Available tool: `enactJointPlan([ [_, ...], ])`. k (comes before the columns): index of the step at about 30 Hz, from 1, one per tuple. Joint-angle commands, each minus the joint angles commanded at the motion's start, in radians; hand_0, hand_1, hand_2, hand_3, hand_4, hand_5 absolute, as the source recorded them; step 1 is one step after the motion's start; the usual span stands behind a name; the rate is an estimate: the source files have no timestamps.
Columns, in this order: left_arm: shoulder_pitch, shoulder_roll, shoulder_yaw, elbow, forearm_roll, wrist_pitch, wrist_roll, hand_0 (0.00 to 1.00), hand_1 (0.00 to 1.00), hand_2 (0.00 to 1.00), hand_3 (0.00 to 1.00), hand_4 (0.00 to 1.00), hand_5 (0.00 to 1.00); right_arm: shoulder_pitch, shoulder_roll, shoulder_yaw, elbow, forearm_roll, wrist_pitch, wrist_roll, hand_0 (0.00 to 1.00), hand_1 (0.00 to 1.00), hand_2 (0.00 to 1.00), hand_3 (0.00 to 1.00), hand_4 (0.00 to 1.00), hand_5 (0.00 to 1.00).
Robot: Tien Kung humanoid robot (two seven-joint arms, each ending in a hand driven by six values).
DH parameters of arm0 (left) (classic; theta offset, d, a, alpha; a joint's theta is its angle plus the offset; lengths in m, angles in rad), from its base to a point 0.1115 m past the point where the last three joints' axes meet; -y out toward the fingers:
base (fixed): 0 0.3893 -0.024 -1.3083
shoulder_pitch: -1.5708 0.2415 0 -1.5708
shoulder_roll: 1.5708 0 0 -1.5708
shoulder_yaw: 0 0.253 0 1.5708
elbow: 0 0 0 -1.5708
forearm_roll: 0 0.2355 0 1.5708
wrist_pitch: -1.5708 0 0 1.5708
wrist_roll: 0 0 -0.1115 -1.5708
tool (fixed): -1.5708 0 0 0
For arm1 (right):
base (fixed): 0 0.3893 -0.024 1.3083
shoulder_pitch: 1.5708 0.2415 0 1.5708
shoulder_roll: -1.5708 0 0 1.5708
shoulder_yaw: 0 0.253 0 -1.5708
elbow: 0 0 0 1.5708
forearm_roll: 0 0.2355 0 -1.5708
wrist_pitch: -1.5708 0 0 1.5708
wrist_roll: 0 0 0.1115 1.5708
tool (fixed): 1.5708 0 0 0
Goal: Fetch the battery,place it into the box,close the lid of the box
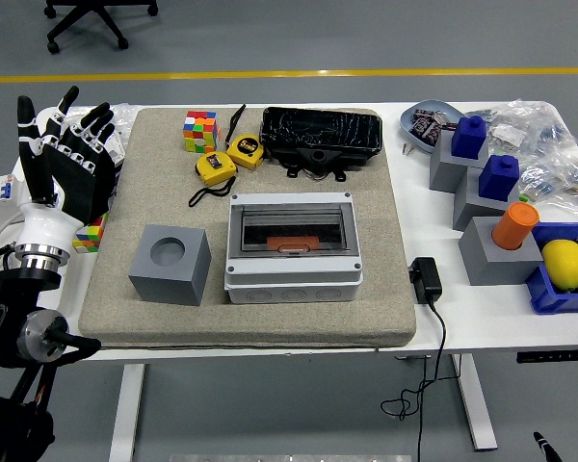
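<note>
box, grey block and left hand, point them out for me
box (pixel 291 252), head view, on its clear lid
grey block (pixel 170 265), head view, on its top face
left hand (pixel 65 164), head view, on the palm

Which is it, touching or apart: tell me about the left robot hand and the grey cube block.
Apart. The head view shows the left robot hand raised, mat visible between it and the grey cube block.

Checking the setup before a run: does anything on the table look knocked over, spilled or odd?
Nothing stands out. The box sits square on the mat with its lid down, and the left hand is raised, open, at the table's left edge.
</note>
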Motion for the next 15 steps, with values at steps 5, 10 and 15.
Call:
enactJointPlan([
  [5,-0.001,-0.002,0.001,-0.001,-0.001,-0.002,0.001,0.899,0.867,0.806,0.795,0.998,0.998,0.001,0.000,0.004,0.000,-0.001,-0.001,0.002,0.793,0.711,0.725,0.770,0.998,0.998],
  [10,-0.002,-0.003,0.001,0.000,0.003,-0.005,0.004,0.903,0.878,0.814,0.781,0.998,0.998,0.002,0.001,0.005,0.000,-0.002,0.000,0.002,0.793,0.712,0.725,0.770,0.998,0.998],
  [15,-0.002,-0.003,0.001,0.000,0.004,-0.005,0.005,0.900,0.891,0.844,0.766,0.998,0.998,0.002,0.001,0.006,0.000,-0.001,-0.001,0.002,0.793,0.712,0.725,0.769,0.998,0.998],
])
